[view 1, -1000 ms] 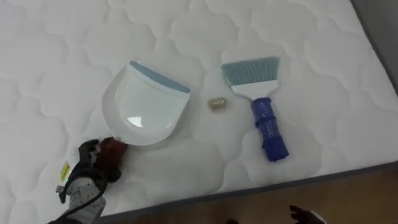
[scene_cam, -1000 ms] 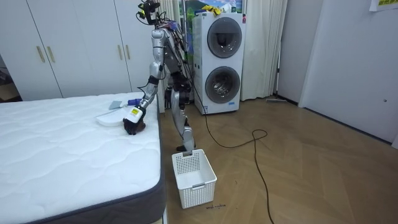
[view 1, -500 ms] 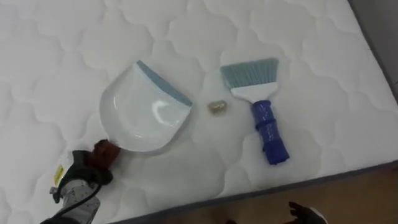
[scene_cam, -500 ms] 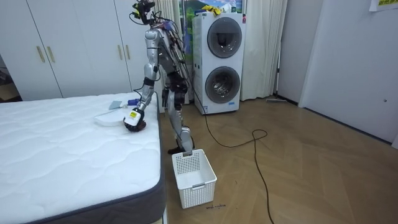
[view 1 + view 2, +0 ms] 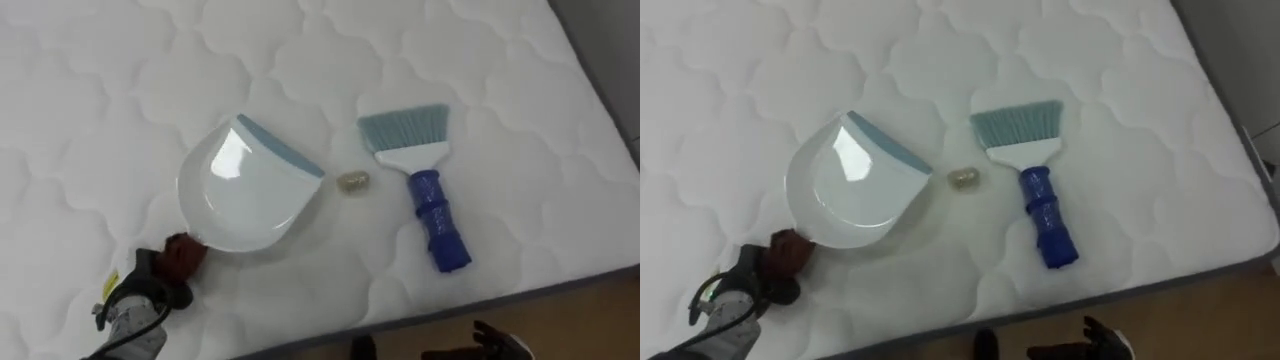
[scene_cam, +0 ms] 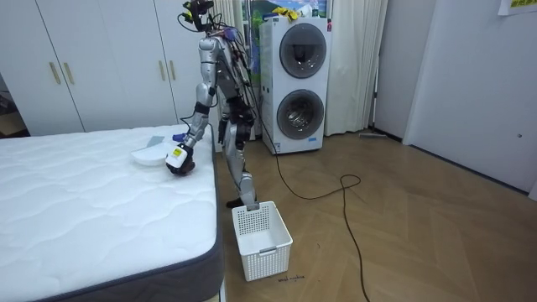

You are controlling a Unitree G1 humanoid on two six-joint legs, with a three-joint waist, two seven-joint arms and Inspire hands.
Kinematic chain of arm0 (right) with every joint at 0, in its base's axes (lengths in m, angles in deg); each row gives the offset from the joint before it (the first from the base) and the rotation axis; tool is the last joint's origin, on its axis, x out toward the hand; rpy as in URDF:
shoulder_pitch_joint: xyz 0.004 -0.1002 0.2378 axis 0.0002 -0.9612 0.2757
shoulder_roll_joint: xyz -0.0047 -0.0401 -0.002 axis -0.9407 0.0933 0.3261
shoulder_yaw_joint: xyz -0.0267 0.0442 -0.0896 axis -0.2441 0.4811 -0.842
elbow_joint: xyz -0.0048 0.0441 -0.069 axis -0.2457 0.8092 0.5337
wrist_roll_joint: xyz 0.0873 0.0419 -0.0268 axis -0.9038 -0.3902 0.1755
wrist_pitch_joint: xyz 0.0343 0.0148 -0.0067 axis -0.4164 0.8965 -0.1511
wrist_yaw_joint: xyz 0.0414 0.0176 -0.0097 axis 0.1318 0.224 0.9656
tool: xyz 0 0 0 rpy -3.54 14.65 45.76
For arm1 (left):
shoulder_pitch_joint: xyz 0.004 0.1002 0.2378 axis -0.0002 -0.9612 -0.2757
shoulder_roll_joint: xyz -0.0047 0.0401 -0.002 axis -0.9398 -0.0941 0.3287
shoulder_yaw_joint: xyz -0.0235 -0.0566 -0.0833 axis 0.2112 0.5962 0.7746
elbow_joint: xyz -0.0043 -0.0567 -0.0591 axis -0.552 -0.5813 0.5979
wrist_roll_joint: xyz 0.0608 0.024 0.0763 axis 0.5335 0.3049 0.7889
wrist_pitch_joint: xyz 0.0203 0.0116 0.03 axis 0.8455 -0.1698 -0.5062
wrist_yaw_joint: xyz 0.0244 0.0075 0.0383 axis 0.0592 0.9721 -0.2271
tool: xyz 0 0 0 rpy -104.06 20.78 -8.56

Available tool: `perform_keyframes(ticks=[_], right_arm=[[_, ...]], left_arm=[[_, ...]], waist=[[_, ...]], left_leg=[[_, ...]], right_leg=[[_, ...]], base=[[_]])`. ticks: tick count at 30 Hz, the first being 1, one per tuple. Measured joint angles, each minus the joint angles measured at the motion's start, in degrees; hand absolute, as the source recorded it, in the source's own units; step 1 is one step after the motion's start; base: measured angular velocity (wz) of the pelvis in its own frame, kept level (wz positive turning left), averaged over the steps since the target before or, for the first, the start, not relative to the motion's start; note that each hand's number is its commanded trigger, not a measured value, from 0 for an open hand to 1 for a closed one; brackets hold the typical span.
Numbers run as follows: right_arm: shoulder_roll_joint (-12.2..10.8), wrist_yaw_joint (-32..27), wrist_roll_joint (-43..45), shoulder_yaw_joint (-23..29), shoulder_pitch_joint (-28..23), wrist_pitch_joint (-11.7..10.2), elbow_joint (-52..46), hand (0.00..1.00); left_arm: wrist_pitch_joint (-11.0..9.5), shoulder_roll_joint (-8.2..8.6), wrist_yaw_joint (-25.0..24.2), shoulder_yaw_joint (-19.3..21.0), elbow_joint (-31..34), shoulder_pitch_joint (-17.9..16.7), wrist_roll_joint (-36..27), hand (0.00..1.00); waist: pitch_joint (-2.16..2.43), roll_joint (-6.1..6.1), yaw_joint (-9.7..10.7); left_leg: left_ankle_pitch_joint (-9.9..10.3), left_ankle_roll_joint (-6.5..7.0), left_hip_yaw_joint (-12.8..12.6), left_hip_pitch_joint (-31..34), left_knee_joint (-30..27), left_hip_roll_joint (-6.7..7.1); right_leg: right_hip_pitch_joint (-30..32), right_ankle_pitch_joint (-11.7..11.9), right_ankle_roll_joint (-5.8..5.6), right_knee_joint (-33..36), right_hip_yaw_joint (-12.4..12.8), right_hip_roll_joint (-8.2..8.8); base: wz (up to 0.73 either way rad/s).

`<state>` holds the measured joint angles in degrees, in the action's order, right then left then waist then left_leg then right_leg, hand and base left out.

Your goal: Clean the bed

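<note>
A small pale scrap (image 5: 353,182) lies on the bed (image 5: 120,80), in the gap between the dustpan (image 5: 245,195) and the brush (image 5: 420,168). It sits just beside the dustpan's blue-grey lip and touches neither tool. The brush lies flat to the scrap's right, bristles pointing away from the robot and blue handle toward the near edge of the bed.

The left robot hand (image 5: 150,285) is clamped round the dustpan's reddish handle at the pan's near end. The right robot hand (image 5: 497,343) shows low past the bed's edge, holding nothing; its fingers are spread. In the room view the robot stands at the side of the bed, with a white basket (image 6: 262,237) on the floor near its feet.

The main risk appears to be the dustpan's lip. The hold is at the far end of the handle, so the pan could swivel or tip, and on a soft quilted bed the lip may not sit flat. The scrap could then slip under it or be nudged away. The brush is not yet picked up, and a careless reach for it could flick the light scrap toward the bed's edge.
</note>
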<state>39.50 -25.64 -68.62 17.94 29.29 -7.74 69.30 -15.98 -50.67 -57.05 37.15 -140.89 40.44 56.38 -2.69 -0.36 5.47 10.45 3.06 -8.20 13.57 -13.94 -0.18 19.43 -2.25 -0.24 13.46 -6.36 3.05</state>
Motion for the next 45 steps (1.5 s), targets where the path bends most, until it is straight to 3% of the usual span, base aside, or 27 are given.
perform_keyframes(ticks=[6, 10, 12, 22, 28, 33, 38, 43, 45], right_arm=[[1.2, -5.7, -8.1, 6.0, 0.4, -0.8, -0.4, 0.0], [2.4, -9.9, -8.9, 8.9, 0.9, -1.6, -0.9, 0.0], [2.5, -13.0, -9.2, 10.6, 1.2, -2.6, -3.5, 0.0], [4.3, -26.3, -10.6, 12.0, 4.4, -7.0, -14.8, 0.0], [4.3, -34.3, -5.8, 11.0, 5.4, -7.6, -20.7, 0.0], [4.3, -39.4, 5.0, 9.8, 6.3, -7.8, -23.9, 0.0], [4.5, -42.6, 13.2, 8.5, 6.3, -8.1, -28.2, 0.0], [4.6, -42.9, 16.6, 4.6, 7.9, -8.6, -29.8, 0.0], [4.7, -42.9, 19.1, 4.4, 8.1, -8.6, -29.8, 0.0]], left_arm=[[-0.1, -0.23, 0.1, 0.0, 0.2, -0.1, 2.1, 1.0], [-0.2, -0.26, 0.5, -0.1, 2.9, -2.1, 3.7, 1.0], [-0.3, -0.41, 0.6, -0.1, 5.7, -4.3, 5.3, 1.0], [-0.6, -0.59, 0.5, -3.4, 6.8, -6.5, 6.3, 1.0], [0.0, -0.96, 0.5, -5.2, 7.1, -6.4, 8.7, 1.0], [1.5, -1.34, -1.3, -6.5, 7.1, -6.5, 12.5, 1.0], [3.3, -2.47, -3.7, -7.5, 7.1, -6.5, 13.8, 1.0], [3.4, -3.47, -3.9, -7.7, 7.4, -5.6, 13.7, 1.0], [3.6, -3.66, -3.9, -7.7, 7.3, -5.0, 13.7, 1.0]], waist=[[0.28, -1.07, -0.7], [0.73, -1.16, -0.7], [1.22, -1.06, -1.0], [1.43, -1.07, -1.3], [1.48, -1.12, -1.3], [1.44, -1.27, -1.4], [1.41, -1.49, -1.4], [1.13, -2.2, -1.5], [0.98, -2.42, -2.7]], left_leg=[[0.3, 0.02, -1.2, -0.2, -0.9, 0.08], [0.2, -0.11, -1.7, -0.4, -1.6, 0.15], [0.2, -0.14, -2.5, -0.2, -1.8, 0.05], [0.2, -0.18, -2.7, -0.2, -2.0, 0.07], [0.6, -0.19, -2.7, 1.9, -3.8, -0.01], [0.6, -0.19, -2.8, 2.2, -3.7, -0.02], [0.6, -0.12, -2.6, 4.1, -5.0, -0.19], [0.7, -0.11, -2.5, 6.7, -6.0, -0.1], [0.7, -0.04, -2.5, 7.3, -6.4, -0.06]], right_leg=[[0.8, -0.3, 0.27, 2.4, 0.2, 0.31], [1.0, -0.5, 0.34, 3.3, 0.8, 0.24], [1.6, -0.4, 0.44, 3.5, 1.6, -0.07], [2.0, -0.5, 0.44, 4.3, 2.3, -0.18], [3.6, -0.4, 0.63, 5.2, 1.6, 0.01], [3.9, -0.6, 0.67, 5.5, 1.6, 0.29], [5.8, -0.7, 0.69, 6.3, 1.6, 0.44], [8.3, -0.6, 0.84, 7.5, 1.2, 0.87], [9.3, -0.8, 0.99, 8.4, 1.3, 1.03]], base=[[-0.1], [-0.05], [-0.16], [-0.01], [0.01], [0.0], [0.03], [0.03], [0.0]])
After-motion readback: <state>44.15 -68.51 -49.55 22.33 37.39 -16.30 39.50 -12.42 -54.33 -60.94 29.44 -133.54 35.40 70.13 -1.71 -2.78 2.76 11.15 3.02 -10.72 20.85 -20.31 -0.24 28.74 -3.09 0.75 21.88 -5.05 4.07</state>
